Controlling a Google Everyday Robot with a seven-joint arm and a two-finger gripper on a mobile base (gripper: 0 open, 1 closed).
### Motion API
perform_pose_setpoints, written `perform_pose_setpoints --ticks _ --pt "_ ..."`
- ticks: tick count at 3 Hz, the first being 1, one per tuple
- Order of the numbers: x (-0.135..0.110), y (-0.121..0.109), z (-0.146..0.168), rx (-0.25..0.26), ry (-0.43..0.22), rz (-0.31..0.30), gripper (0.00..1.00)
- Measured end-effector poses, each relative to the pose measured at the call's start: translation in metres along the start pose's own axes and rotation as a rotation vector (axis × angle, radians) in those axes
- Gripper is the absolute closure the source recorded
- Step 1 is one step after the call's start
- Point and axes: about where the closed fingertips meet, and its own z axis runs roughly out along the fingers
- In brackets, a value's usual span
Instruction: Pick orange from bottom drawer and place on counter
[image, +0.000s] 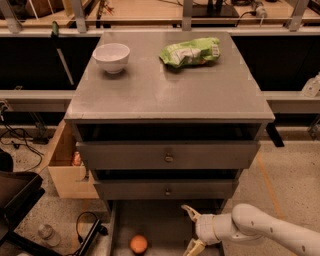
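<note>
One gripper: the gripper (187, 229) sits low at the bottom right of the view, inside the open drawer (160, 222). Its fingers are apart and hold nothing.
Pointing: the fingertips face image-left across the drawer floor, one finger on the cabinet side and the other on the camera side.
Orange: the orange (139, 244) rests on the drawer floor, image-left of the gripper and slightly closer to the camera. It is near the gripper but not touching.
Axis: the fruit is round with no long axis, so the approach angle should matter little.
Coming move: probably a sideways reach image-left along the floor until the fingers straddle the orange.
Surface: the surface (165, 95) is high above, over two shut drawers. A bowl (111, 56) and a green bag (191, 51) sit toward its back.
</note>
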Motion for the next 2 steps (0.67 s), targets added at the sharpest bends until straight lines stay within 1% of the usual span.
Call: perform_pose_setpoints --ticks 2 --pt "0.019 0.003 0.072 -0.069 -0.08 0.013 0.0"
